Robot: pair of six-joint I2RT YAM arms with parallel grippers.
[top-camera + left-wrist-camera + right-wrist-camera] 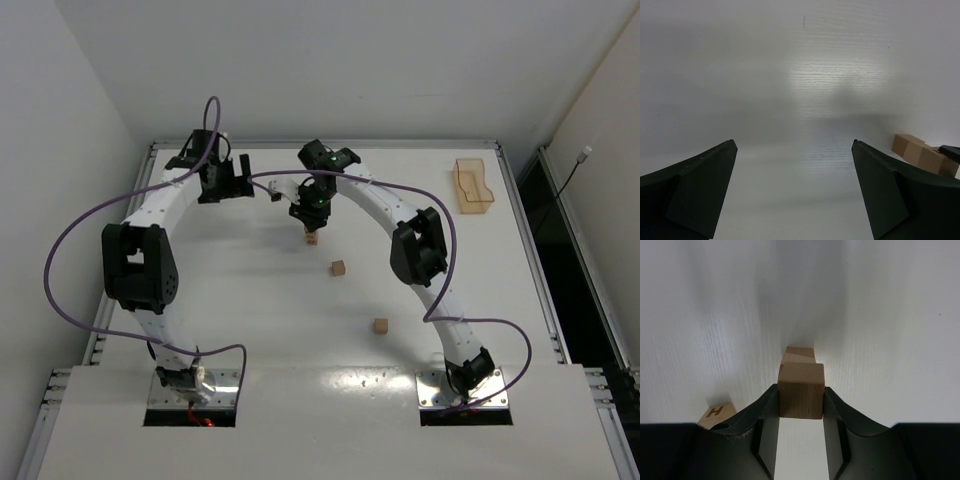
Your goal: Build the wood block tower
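Right jaws: clamp cube [800, 390] | tower [800, 356] mostly hidden behind | left jaws: spread wide

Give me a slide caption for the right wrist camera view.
Right tool grips a wood cube at the tower, an H-marked block lying nearby.

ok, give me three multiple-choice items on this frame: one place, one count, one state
1. Orange tray sits: A far right of the table; B between the arm bases; C table centre.
2. Loose blocks lying alone on the table: A none; B two; C five.
3. Right gripper: A open, empty; B shut on a block; C shut on the tray.
Answers: 1 A, it lies by the far right edge. 2 B, top view shows two lying alone. 3 B, it clamps a block on both sides.
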